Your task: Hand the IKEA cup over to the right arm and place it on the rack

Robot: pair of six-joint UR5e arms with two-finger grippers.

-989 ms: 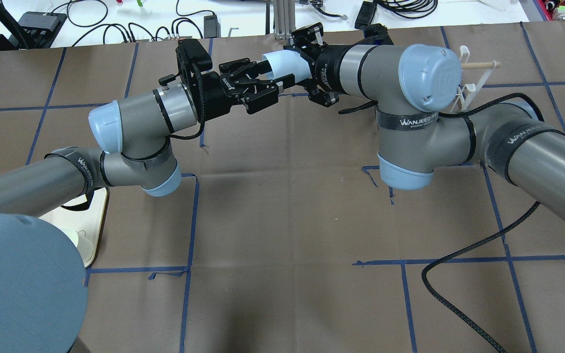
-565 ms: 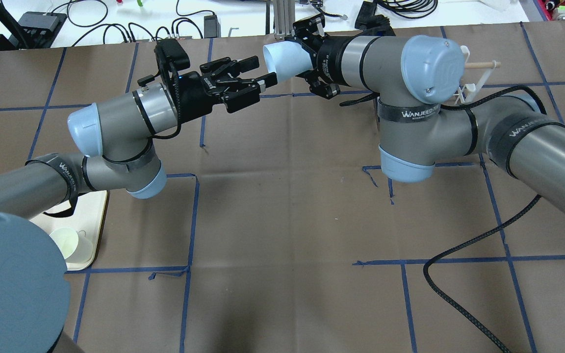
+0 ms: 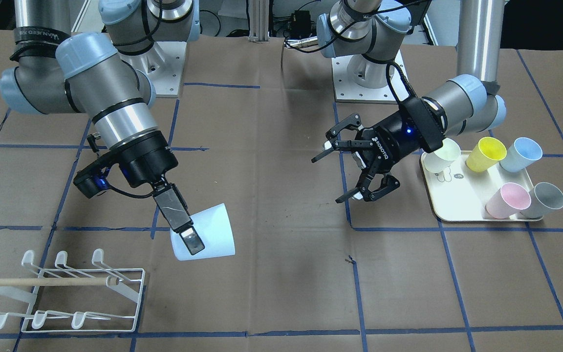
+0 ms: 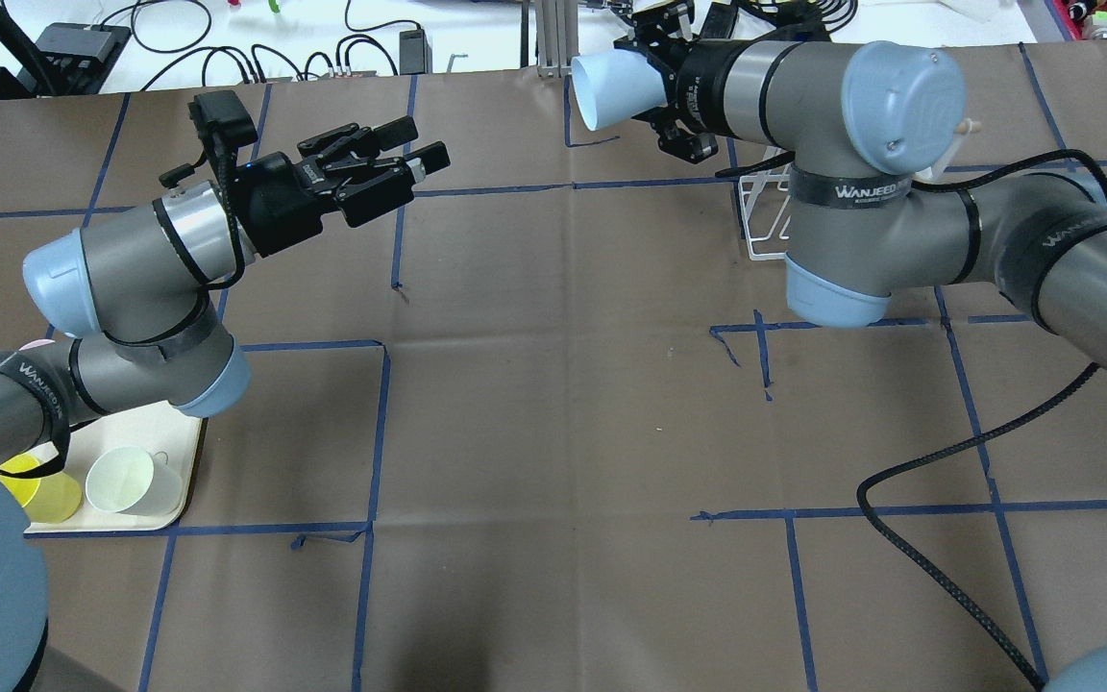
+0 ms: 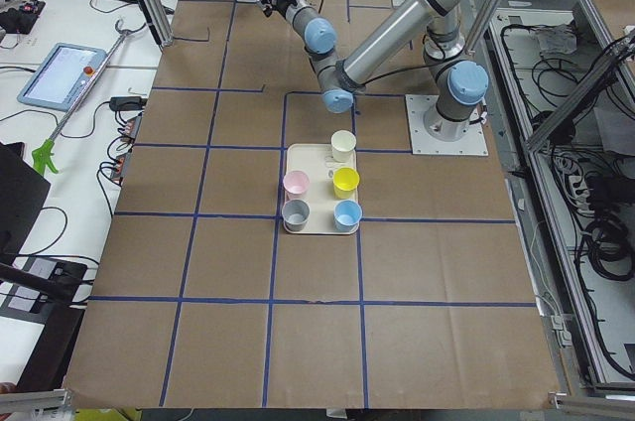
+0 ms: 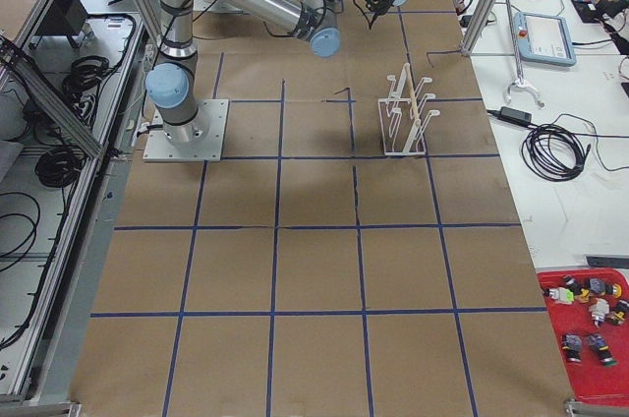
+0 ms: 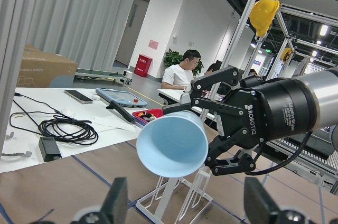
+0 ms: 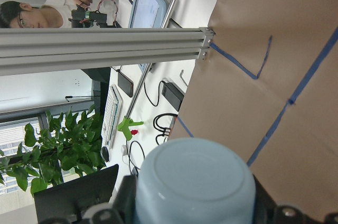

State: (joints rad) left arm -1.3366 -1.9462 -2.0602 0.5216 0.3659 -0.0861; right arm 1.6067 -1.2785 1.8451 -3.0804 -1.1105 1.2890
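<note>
The right claw [image 3: 193, 241] pinches a smooth, pale-blue tapered cup [image 3: 214, 226].

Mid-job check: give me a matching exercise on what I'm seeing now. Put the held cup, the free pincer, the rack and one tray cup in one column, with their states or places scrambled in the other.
Things:
1. pale blue cup
2. left pincer
3. white wire rack
4. yellow cup

States or places:
A. open, holding nothing
B. on the cream tray
C. on the table, no cup on its prongs
D. gripped by the right pincer, off the table

Pairs: 1-D, 2-A, 3-C, 4-B
</note>
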